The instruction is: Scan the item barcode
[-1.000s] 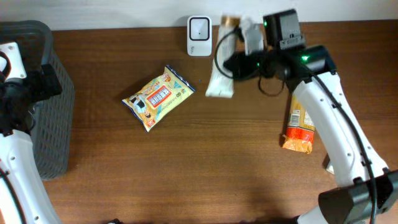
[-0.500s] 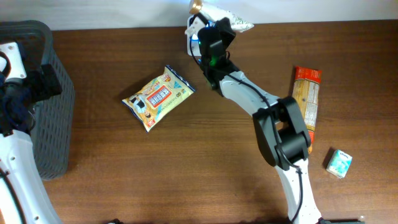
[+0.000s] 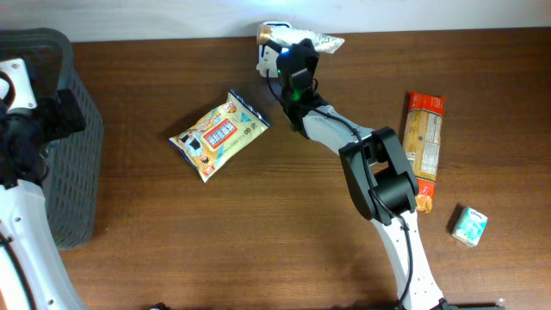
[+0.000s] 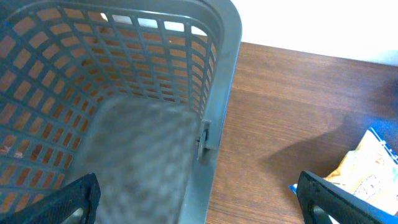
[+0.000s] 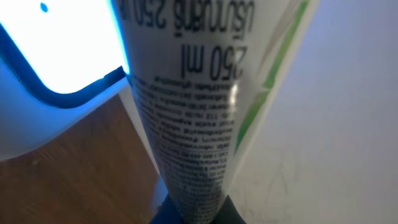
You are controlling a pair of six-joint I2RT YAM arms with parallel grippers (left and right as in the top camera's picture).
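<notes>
Tube [image 5: 193,106] has been swung up to the lit scanner [image 5: 50,56] at the table's far edge — printed side is presented, scan judged underway. It is clamped in the right gripper [image 3: 294,58]; left gripper [image 4: 199,199] is held wide open above the basket [image 4: 221,74].

Your overhead view was bright and even. The table [image 3: 258,224] carried only faint shadows, and the wall [image 3: 172,17] strip burned out white. In your left wrist view the basket [image 4: 217,74] floor blurred to a grey smear, with a soft shadow on the wood beside it. Your right wrist view was close and soft-focused. The scanner [image 5: 43,50] face glared blue-white, and a glint sat on the tube [image 5: 199,124].
</notes>
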